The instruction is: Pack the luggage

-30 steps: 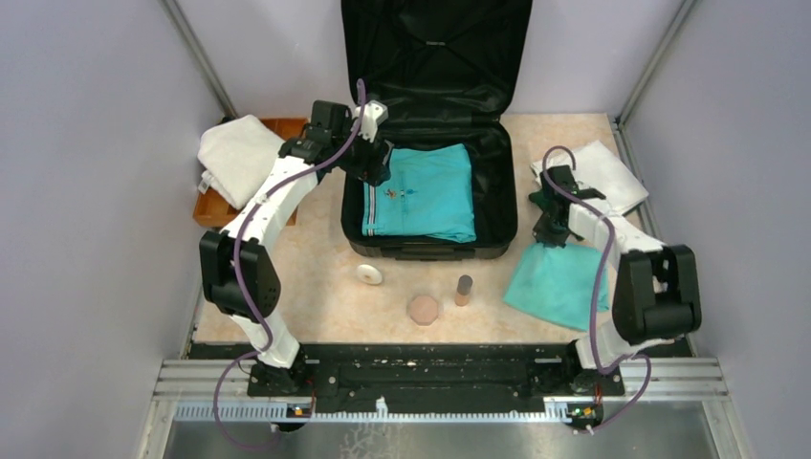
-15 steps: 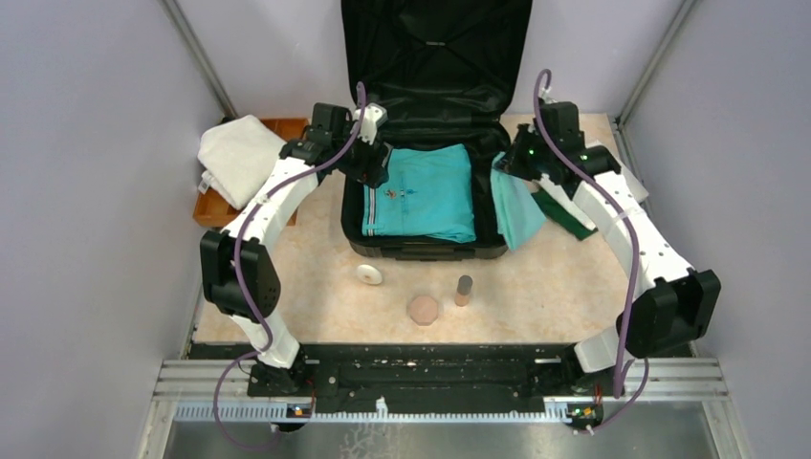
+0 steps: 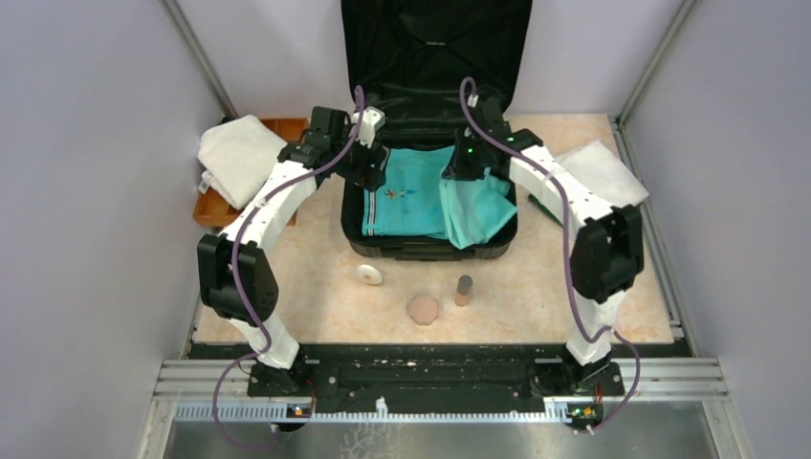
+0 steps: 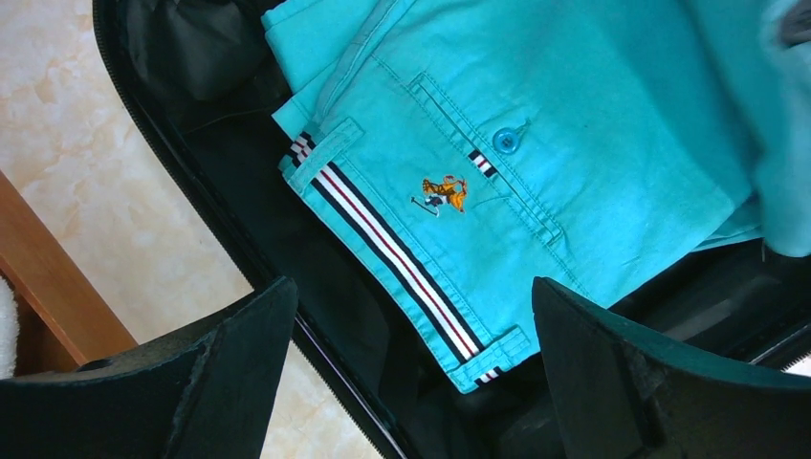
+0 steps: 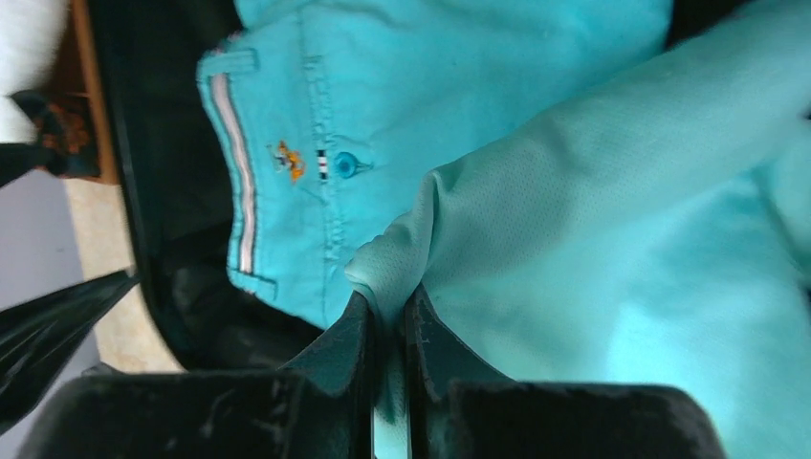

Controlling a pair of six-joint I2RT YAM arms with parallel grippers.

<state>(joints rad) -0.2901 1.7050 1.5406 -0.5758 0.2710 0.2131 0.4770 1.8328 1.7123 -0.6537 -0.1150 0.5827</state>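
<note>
The luggage (image 3: 428, 251) lies open mid-table, its lid (image 3: 435, 48) upright at the back. Folded teal shorts (image 3: 406, 196) with a striped waistband lie inside. My left gripper (image 3: 373, 172) hovers open over the case's left edge; in the left wrist view its wide-apart fingertips (image 4: 411, 363) frame the shorts (image 4: 536, 163) and the black lining (image 4: 287, 220). My right gripper (image 3: 457, 167) is shut on a lighter teal garment (image 3: 480, 212), which hangs over the case's right half. In the right wrist view the right gripper (image 5: 387, 306) pinches a fold of that garment (image 5: 622, 220) above the shorts (image 5: 383, 96).
A white towel (image 3: 239, 153) rests on a brown wooden tray (image 3: 206, 212) at the left. A white folded cloth (image 3: 602, 172) and a dark green one (image 3: 545, 206) lie to the right. In front of the case are a white disc (image 3: 370, 274), a pink octagonal piece (image 3: 423, 309) and a small cylinder (image 3: 464, 289).
My right arm has lifted the light teal garment off the table at the right and swung it left over the open case. The left arm has stayed put.
</note>
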